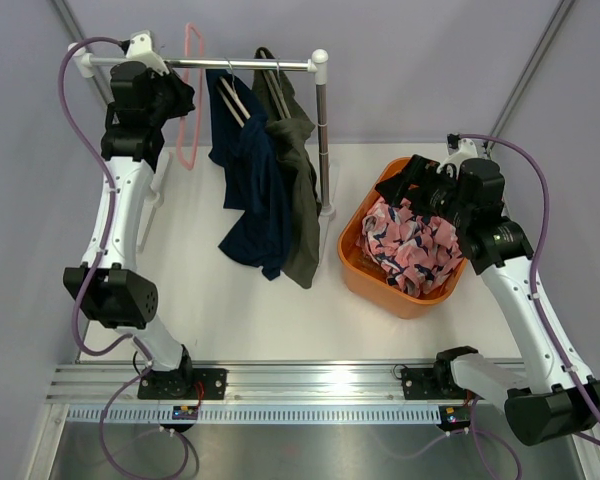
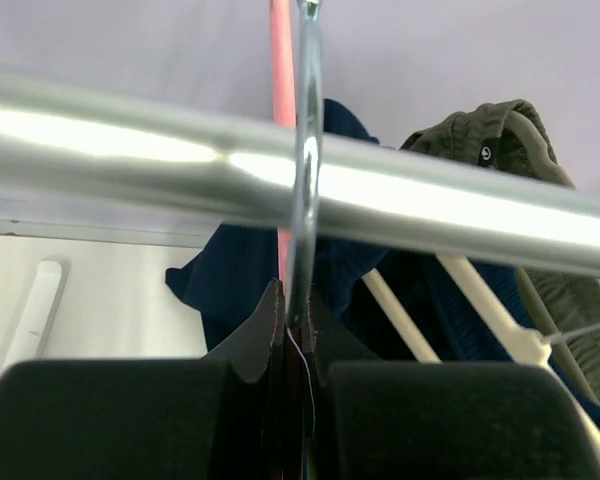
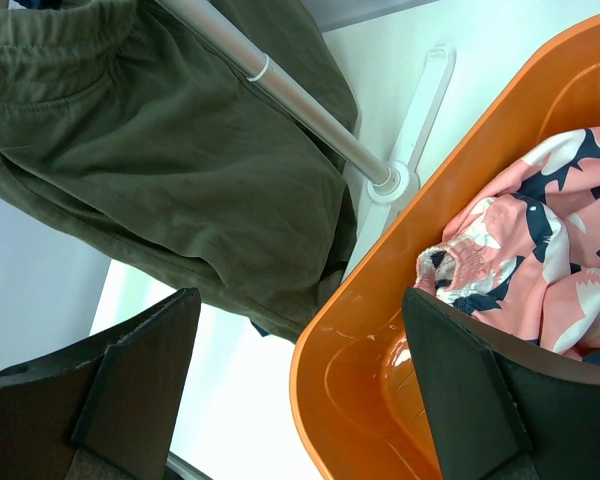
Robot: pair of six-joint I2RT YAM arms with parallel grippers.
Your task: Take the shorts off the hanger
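Note:
The pink shorts (image 1: pixel 412 245) with navy and white blotches lie in an orange basin (image 1: pixel 355 265); they also show in the right wrist view (image 3: pixel 540 250). The navy shorts (image 1: pixel 250 190) and the olive shorts (image 1: pixel 298 190) hang on pale hangers on the metal rail (image 1: pixel 240 64). An empty pink hanger (image 1: pixel 188 110) hangs at the rail's left end. My left gripper (image 1: pixel 180 100) is up at the rail, shut on that hanger's metal hook (image 2: pixel 306 150). My right gripper (image 1: pixel 405 185) is open and empty above the basin's far left rim (image 3: pixel 380 330).
The rack's right post (image 1: pixel 325 140) stands between the hanging shorts and the basin, with a white foot (image 3: pixel 420 120) on the table. In the left wrist view, the navy shorts (image 2: pixel 240 280), olive shorts (image 2: pixel 500 140) and a pale hanger arm (image 2: pixel 480 300) hang behind the rail (image 2: pixel 430 205).

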